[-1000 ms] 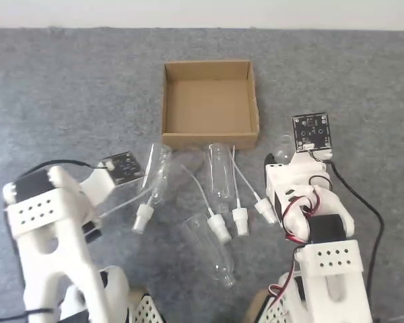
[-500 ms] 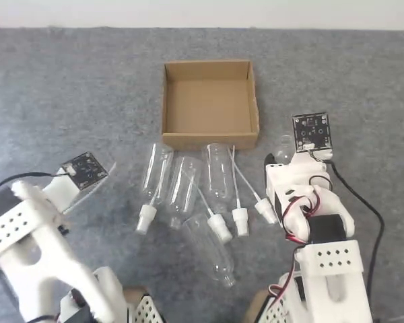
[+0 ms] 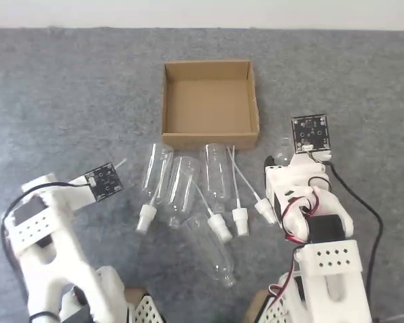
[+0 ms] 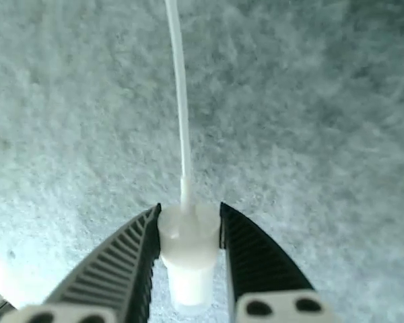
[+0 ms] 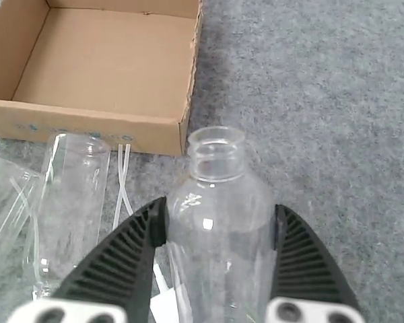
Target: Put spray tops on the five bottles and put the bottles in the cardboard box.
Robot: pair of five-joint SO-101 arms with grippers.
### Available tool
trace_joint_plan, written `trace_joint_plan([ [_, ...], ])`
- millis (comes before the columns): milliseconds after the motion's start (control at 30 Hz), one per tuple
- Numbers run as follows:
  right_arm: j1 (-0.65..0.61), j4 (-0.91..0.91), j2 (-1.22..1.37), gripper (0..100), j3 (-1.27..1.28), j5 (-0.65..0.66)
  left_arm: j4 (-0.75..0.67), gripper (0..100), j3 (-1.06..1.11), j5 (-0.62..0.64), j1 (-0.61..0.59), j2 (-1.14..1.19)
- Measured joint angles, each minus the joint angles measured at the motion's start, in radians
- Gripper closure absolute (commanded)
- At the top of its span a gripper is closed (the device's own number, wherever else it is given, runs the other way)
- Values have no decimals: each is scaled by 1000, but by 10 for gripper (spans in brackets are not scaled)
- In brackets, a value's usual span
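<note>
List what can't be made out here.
Right wrist view: the clear plastic bottle has its base cut off by the frame edge.
Left wrist view: the white spray top has its long tube cut off by the frame edge.
High view: the lying clear bottles crowd together, outlines hard to separate.
</note>
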Motion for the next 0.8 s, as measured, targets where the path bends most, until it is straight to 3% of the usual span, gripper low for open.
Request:
trace_joint_plan([
  [267,0,0,0,859,0,0,-17,801,0,8,6,0],
  [600,0,0,0,859,0,0,-17,795,0,77,8,0],
  [800,0,-9,0,859,0,0,28,797,-75,201,8,0],
])
